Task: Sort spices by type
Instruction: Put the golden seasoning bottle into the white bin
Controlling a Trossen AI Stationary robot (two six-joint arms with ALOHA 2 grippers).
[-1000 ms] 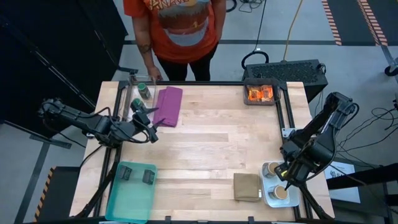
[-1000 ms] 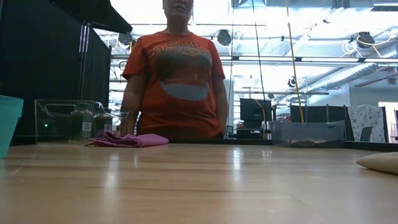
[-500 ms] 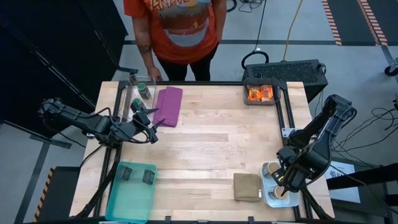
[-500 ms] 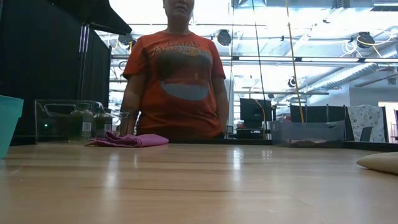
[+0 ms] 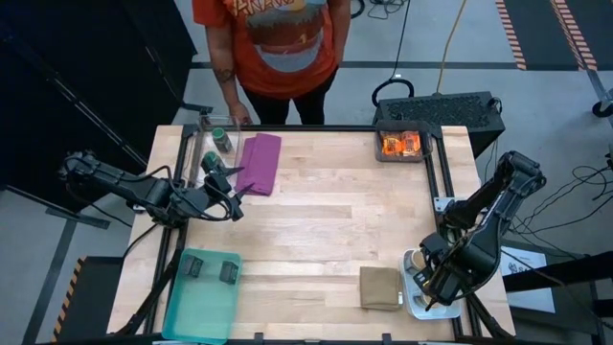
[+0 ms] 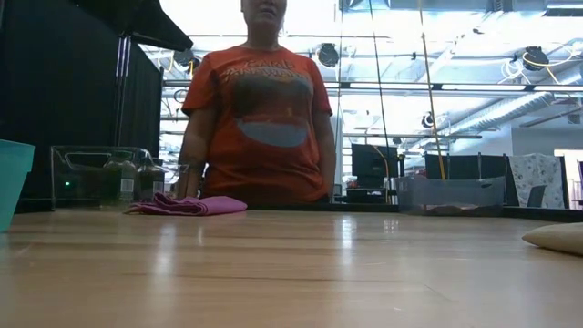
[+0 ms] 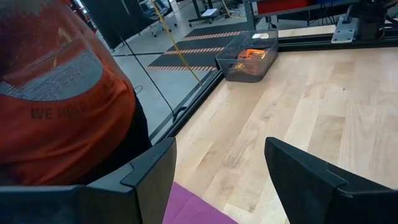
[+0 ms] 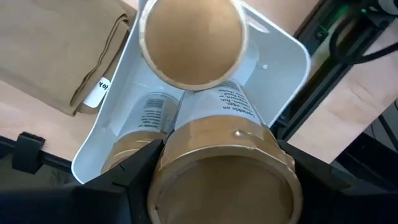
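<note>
Round tan-topped cup point(image 8: 222, 171) sits between the right gripper's point(image 8: 217, 186) dark jaws, clenched on it from both sides, lid facing the wrist camera, long axis running away toward the white tray point(image 8: 283, 53) beneath. A second tan-topped cup point(image 8: 190, 41) stands in the tray, lid up; a third point(image 8: 127, 155) is partly hidden by a jaw. Tray lies at the table's near right corner, just beside the folded olive-tan cloth point(image 5: 380, 287).

Left gripper point(image 5: 233, 196) hangs over the left side of the table, jaws spread and holding nothing, near the green-lidded jar point(image 5: 221, 140) and folded purple cloth point(image 5: 259, 162) at the far left. Shiny orange packets point(image 5: 400, 144) fill a dark bin at the far right edge. Two dark rectangular blocks point(image 5: 228, 273) lie in the teal tray point(image 5: 196, 311) at the near left corner.

Table point(image 5: 326, 225) is pale wood planks. A person in an orange shirt point(image 6: 258, 109) stands at the far edge; bright hall with overhead pipes behind.
</note>
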